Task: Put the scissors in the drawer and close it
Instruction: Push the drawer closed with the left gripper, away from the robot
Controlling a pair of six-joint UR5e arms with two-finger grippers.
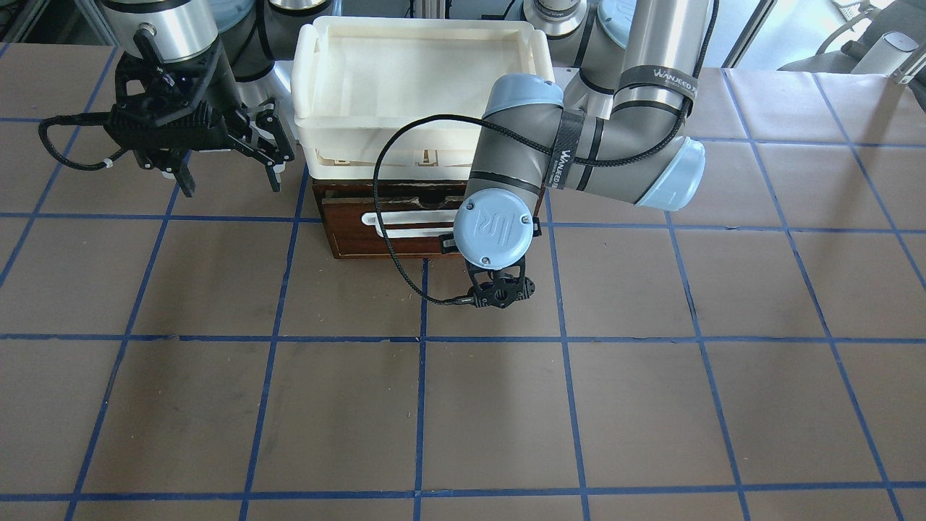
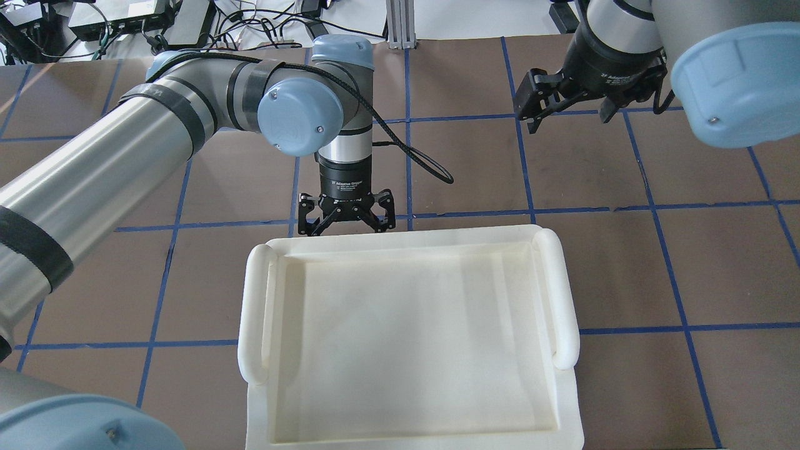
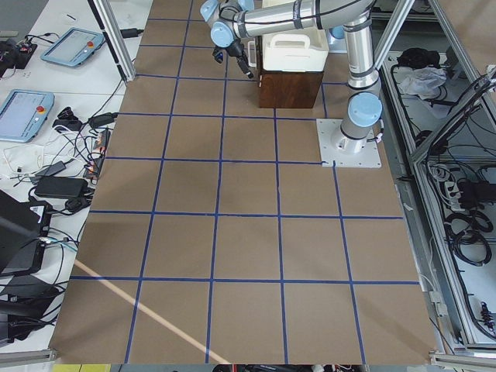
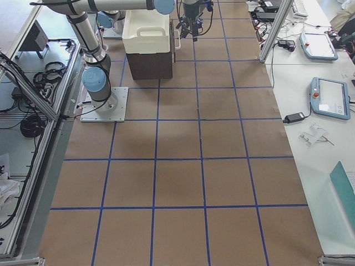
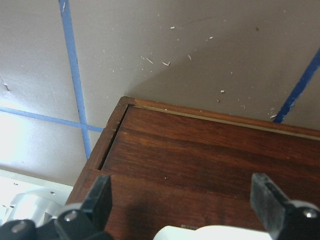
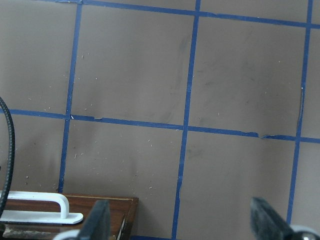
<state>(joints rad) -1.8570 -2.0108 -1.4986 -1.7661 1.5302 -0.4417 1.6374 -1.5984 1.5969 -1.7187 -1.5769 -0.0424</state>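
Note:
The dark reddish-brown drawer (image 1: 347, 235) with its white loop handle (image 1: 412, 221) sits slightly pulled out under a cream tray, so its inside is hidden. The scissors are not in view. My left gripper (image 2: 345, 219) is open right at the drawer front. In the left wrist view (image 5: 180, 185) its fingers stand either side of the white handle (image 5: 200, 232), against the wood (image 5: 200, 150). The left wrist joint partly hides this gripper in the front-facing view. My right gripper (image 1: 231, 184) is open and empty, held above the table beside the drawer's end. It also shows in the overhead view (image 2: 569, 119).
A cream-white plastic tray (image 1: 304, 72) lies on top of the drawer unit and hides it from overhead (image 2: 256, 325). The left arm's black cable (image 1: 383, 217) loops in front of the drawer. Brown table with blue grid lines (image 1: 463, 405) stretches beyond.

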